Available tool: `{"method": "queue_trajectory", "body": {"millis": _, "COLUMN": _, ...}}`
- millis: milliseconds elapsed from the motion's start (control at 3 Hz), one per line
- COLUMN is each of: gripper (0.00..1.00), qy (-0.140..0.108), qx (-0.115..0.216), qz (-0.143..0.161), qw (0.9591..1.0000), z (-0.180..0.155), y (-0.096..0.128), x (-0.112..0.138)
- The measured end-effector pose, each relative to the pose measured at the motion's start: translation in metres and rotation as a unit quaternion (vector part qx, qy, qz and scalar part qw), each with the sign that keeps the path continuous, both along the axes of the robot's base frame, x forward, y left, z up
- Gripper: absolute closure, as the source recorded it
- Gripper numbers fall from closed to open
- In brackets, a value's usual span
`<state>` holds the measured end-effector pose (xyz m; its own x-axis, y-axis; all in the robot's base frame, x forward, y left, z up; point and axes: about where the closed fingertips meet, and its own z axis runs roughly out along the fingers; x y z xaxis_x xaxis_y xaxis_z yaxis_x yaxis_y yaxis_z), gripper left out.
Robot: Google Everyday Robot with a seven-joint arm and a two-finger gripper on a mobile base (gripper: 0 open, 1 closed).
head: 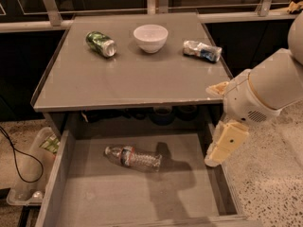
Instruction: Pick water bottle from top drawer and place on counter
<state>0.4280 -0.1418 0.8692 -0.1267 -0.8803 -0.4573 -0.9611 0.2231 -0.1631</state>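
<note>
The water bottle [134, 157] lies on its side on the floor of the open top drawer [94, 197], cap to the left, label band near the cap. The grey counter [137, 72] is above the drawer. My gripper [223, 144] hangs from the white arm at the right, over the drawer's right wall, to the right of the bottle and apart from it. It holds nothing that I can see.
On the counter lie a green can [101, 43] on its side, a white bowl [150, 38] and a shiny silver-and-blue item [202, 50]. A clear plastic bin [29, 174] and a black cable [14, 157] are on the floor at the left.
</note>
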Motion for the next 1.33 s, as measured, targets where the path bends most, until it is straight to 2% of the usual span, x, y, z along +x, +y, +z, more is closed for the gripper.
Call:
{"method": "queue_trajectory", "body": {"millis": 333, "gripper": 0.00, "qy": 0.010, "qx": 0.017, "qz": 0.013, "qw": 0.9997, "z": -0.019, "y": 0.015, "x": -0.005}}
{"method": "queue_trajectory", "body": {"millis": 667, "gripper": 0.00, "qy": 0.035, "qx": 0.058, "qz": 0.040, "qw": 0.9969, "z": -0.065, "y": 0.051, "x": -0.008}}
{"method": "queue_trajectory", "body": {"millis": 1000, "gripper": 0.00, "qy": 0.067, "qx": 0.090, "qz": 0.065, "qw": 0.9916, "z": -0.113, "y": 0.080, "x": -0.009}}
{"method": "queue_trajectory", "body": {"millis": 1333, "gripper": 0.00, "qy": 0.065, "qx": 0.097, "qz": 0.072, "qw": 0.9905, "z": -0.147, "y": 0.097, "x": -0.012}}
